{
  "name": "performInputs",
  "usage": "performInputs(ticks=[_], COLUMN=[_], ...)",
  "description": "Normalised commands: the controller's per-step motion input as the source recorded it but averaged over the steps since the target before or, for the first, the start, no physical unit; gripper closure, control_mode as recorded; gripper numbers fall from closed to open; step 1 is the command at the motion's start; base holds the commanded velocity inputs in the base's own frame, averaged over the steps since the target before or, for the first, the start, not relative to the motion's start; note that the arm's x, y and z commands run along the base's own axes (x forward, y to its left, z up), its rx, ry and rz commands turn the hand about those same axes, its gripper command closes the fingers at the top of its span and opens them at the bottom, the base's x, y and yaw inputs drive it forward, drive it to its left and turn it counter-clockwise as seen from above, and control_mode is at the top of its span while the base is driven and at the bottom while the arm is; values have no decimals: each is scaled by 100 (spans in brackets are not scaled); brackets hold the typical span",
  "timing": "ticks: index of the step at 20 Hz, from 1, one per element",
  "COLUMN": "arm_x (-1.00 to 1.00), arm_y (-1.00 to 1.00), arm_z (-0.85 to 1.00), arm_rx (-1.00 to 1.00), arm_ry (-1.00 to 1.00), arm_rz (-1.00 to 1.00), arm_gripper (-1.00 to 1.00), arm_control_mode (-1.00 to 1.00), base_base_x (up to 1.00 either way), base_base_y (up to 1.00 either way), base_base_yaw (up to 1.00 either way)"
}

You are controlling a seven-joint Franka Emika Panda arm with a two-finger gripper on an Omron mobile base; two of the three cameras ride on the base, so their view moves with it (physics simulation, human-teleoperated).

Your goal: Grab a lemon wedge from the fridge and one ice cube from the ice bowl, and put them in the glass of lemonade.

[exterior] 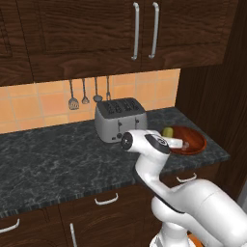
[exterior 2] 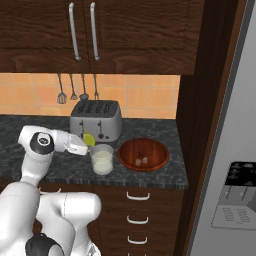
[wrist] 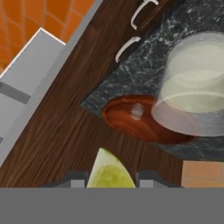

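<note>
Lemon wedge point(wrist: 110, 171) clamped between the jaws of the gripper point(exterior 2: 86, 142), carried just above the rim of the glass of lemonade point(exterior 2: 102, 159) on the worktop point(exterior 2: 155, 175). The ice bowl point(exterior 2: 143, 153) sits just beside the glass, two cubes point(wrist: 137, 111) visible inside. Good practice: centre the wedge over the liquid and lower it before parting the jaws; from the right base view it appears slightly short of the glass's centre, though the angle makes this uncertain.
</note>
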Motion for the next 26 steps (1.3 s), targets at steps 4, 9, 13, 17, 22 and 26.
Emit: performInputs(ticks=[4, 9, 13, 17, 22, 26], arm_x=[32, 33, 15, 15, 22, 16], arm_y=[4, 1, 9, 5, 0, 0], arm_z=[-2, -14, -29, -32, -23, -15], arm_rx=[0, -1, -7, -6, -3, -2], arm_ry=[6, 0, 0, 2, 5, 4], arm_rz=[0, 0, 0, 0, 0, 0], arm_gripper=[100, 100, 100, 100, 100, 100], arm_control_mode=[-100, -100, -100, -100, -100, -100], base_base_x=[0, 0, 0, 0, 0, 0], base_base_y=[0, 0, 0, 0, 0, 0], base_base_yaw=[0, 0, 0, 0, 0, 0])
